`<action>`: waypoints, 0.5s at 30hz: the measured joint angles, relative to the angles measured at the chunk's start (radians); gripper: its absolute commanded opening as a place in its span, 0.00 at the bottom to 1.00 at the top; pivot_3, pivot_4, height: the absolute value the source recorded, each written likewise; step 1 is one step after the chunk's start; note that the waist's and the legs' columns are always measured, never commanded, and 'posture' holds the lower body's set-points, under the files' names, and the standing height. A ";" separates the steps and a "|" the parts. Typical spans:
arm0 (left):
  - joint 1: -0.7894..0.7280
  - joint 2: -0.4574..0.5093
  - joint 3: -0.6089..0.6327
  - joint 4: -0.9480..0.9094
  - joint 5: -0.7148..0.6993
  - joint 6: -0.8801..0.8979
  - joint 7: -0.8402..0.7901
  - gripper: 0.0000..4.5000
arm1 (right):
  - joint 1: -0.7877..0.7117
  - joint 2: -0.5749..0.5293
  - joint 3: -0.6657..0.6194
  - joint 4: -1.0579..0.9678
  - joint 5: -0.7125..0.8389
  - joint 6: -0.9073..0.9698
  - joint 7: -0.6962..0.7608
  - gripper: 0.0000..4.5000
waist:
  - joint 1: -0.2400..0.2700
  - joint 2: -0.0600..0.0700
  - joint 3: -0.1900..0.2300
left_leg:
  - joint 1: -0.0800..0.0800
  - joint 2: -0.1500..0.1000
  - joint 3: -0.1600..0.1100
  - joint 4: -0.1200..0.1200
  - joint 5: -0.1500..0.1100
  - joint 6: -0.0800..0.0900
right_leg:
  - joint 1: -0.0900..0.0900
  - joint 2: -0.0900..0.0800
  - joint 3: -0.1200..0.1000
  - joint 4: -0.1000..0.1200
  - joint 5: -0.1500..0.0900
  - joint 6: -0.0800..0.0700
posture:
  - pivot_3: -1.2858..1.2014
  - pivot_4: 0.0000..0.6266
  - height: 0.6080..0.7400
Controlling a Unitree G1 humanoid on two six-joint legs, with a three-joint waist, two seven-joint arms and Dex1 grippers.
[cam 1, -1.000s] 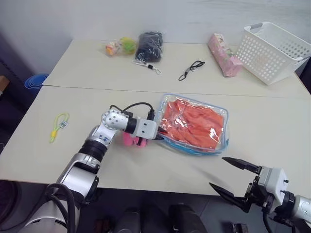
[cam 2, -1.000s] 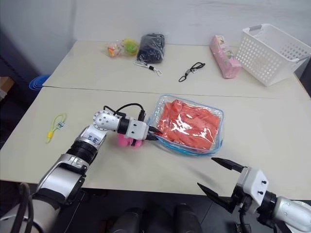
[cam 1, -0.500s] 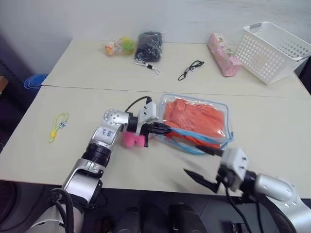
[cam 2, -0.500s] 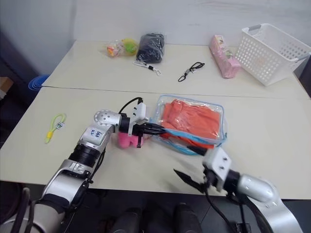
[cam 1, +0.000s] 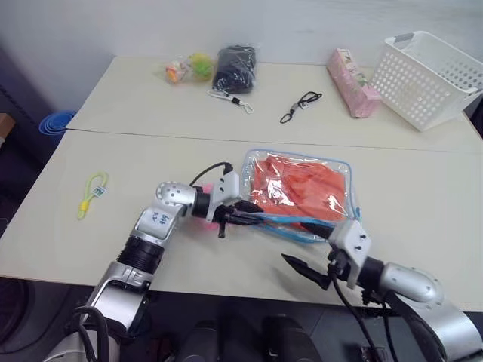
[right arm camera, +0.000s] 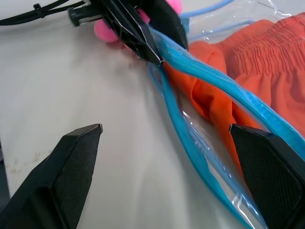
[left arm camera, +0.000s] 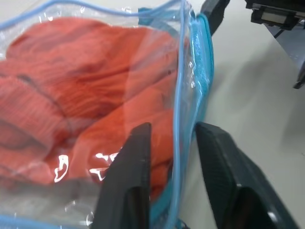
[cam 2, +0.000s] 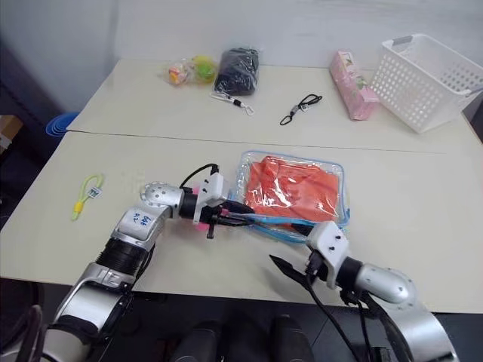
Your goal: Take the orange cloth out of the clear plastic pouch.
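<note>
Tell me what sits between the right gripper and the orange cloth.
Between the right gripper and the orange cloth: only the clear plastic pouch's blue-trimmed open edge over bare table, per the right wrist view.

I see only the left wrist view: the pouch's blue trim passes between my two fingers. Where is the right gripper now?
Observer: The right gripper hangs low at the near edge of the clear plastic pouch, jaws wide open, holding nothing.
Operator: Is the pouch mouth open on that side?
Observer: Yes. There the two blue trims stand apart, and the orange cloth shows between them.
Operator: Is anything near my wrist?
Observer: A pink object lies on the table just behind the left gripper.
</note>
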State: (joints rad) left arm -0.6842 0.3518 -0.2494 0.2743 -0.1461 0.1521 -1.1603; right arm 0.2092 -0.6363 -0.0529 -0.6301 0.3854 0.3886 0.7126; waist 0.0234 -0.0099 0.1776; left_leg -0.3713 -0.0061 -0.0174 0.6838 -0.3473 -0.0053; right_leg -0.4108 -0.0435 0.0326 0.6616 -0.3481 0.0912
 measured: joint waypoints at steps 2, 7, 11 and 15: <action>0.000 0.002 -0.007 -0.002 0.002 -0.031 -0.008 0.52 | 0.079 -0.010 -0.053 -0.023 0.029 -0.034 0.043 1.00 | 0.000 0.000 0.000 | 0.000 0.000 0.000 -0.001 0.000 0.000 | 0.000 0.001 0.000 0.001 0.000 0.000 | 0.52 0.24 1.00; 0.005 0.005 -0.008 0.001 0.005 -0.059 -0.017 0.31 | 0.186 -0.020 -0.133 -0.037 0.067 -0.077 0.094 1.00 | -0.005 0.000 0.000 | 0.002 0.000 0.002 0.000 0.000 0.001 | 0.001 0.001 0.002 0.001 0.000 0.000 | 0.52 0.24 1.00; 0.005 0.002 -0.008 0.012 0.004 -0.060 -0.032 0.04 | 0.193 -0.020 -0.149 -0.038 0.068 -0.093 0.104 1.00 | -0.004 0.000 0.000 | 0.002 0.000 0.001 0.000 0.001 0.001 | 0.001 0.001 0.001 0.002 0.000 0.000 | 0.52 0.24 1.00; 0.000 -0.014 0.001 0.015 -0.019 0.003 -0.029 0.02 | 0.161 -0.020 -0.114 -0.039 0.066 -0.102 0.106 1.00 | -0.003 0.000 0.000 | 0.002 0.000 0.001 0.000 0.001 0.001 | 0.001 0.001 0.001 0.001 0.000 0.000 | 0.52 0.24 1.00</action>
State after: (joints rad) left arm -0.6838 0.3382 -0.2482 0.2890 -0.1655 0.1550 -1.1895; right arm 0.3702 -0.6564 -0.1673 -0.6688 0.4518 0.2869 0.8184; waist 0.0205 -0.0101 0.1774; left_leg -0.3692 -0.0058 -0.0162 0.6836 -0.3467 -0.0047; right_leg -0.4097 -0.0427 0.0340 0.6629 -0.3480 0.0913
